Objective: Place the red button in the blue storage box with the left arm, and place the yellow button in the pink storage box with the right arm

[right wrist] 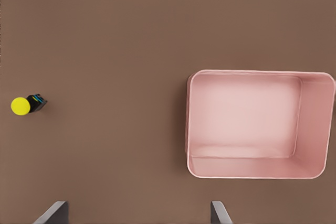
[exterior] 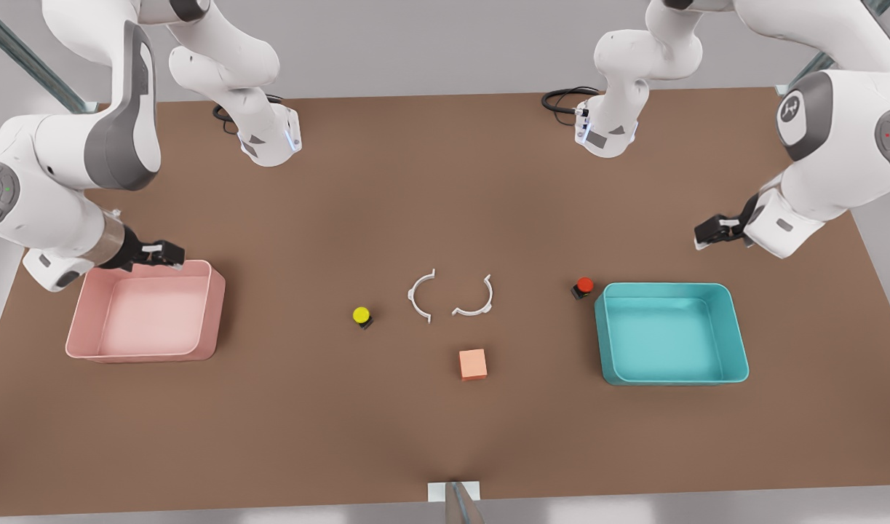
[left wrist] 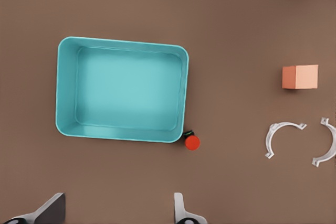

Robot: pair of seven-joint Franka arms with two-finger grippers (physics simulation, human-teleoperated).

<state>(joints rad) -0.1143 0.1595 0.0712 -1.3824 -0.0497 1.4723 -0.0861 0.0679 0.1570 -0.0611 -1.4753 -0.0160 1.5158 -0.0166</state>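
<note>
Status from my end: nothing placed yet, both transfers remain.

Nearest the front camera, the orange-pink cube (exterior: 473, 364) sits on the worktop (exterior: 445, 437), not part of the job. Next back, the yellow button (exterior: 362, 316) stands in the open at about 10 o'clock of the cube, well apart from the pink storage box (exterior: 215, 306), which is empty. The two white clip halves (exterior: 450, 295) lie between the buttons. The red button (exterior: 583, 287) stands just beside the blue storage box (exterior: 608, 335), off its 10 o'clock corner, outside the rim; that box is empty too.

Farther back, the right pincer (exterior: 169, 255) hangs over the pink box's far rim, jaws wide, holding nothing. The left pincer (exterior: 715, 231) hovers at roughly 2 o'clock of the red button, jaws wide, empty.

I judge we're at the start: two grasps, two drops left.
</note>
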